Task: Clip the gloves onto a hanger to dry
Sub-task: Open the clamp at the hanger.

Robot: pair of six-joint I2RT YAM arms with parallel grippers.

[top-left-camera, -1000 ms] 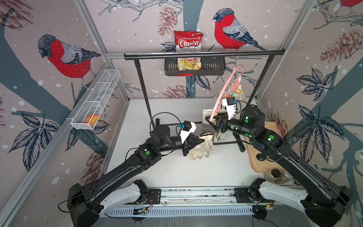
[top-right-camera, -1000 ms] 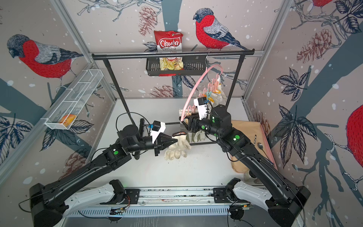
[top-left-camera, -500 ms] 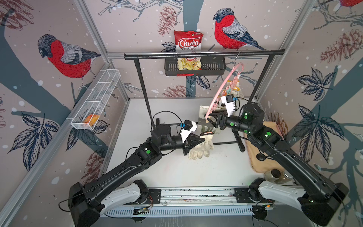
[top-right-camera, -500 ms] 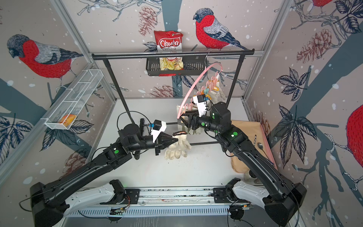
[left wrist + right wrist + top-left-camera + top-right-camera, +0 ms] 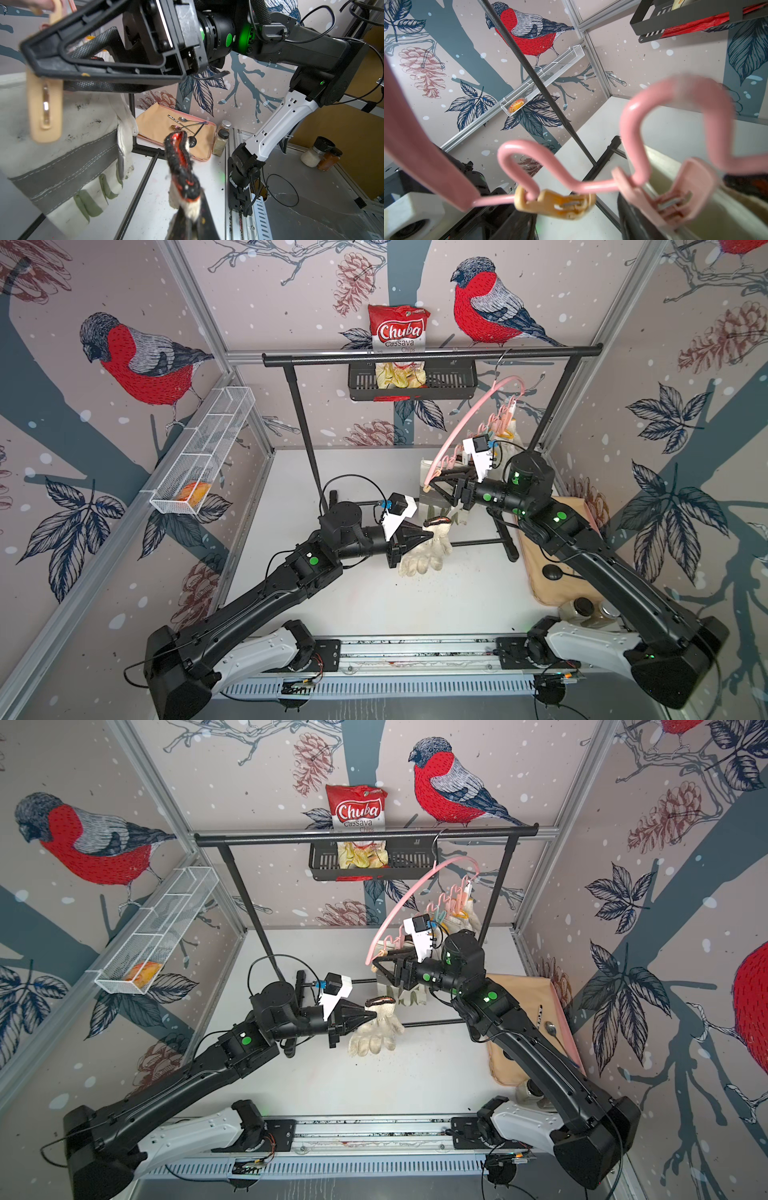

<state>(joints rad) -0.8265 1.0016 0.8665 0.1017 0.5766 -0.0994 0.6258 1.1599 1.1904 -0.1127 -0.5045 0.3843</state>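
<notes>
Nearest me, the left jaws are closed on the dark, red-flecked cuff [image 5: 178, 158] of a knit glove [image 5: 424, 558], whose fingers dangle free above the surface [image 5: 374, 605]. Holding it by the cuff leaves that edge sticking up, and that is the part a clothespin has to bite.

Just beyond, the right jaws are part open around the upper end of the peach clothespin [image 5: 44, 108], the last one at the low end of the pink hanger [image 5: 415, 135]. I judge a squeeze there is meant to spread the clothespin and also stop the hanger swinging. Whether its mouth is open I cannot tell. Cuff and clothespin are near but apart, so this glove is not clipped yet.

Next along, a pink clothespin [image 5: 675, 197] already grips a canvas glove [image 5: 62, 128], which hangs fingers down. Farther back, more gloves [image 5: 513, 435] hang from the hanger's high end, whose hook sits over the black rack rail [image 5: 332, 358].
</notes>
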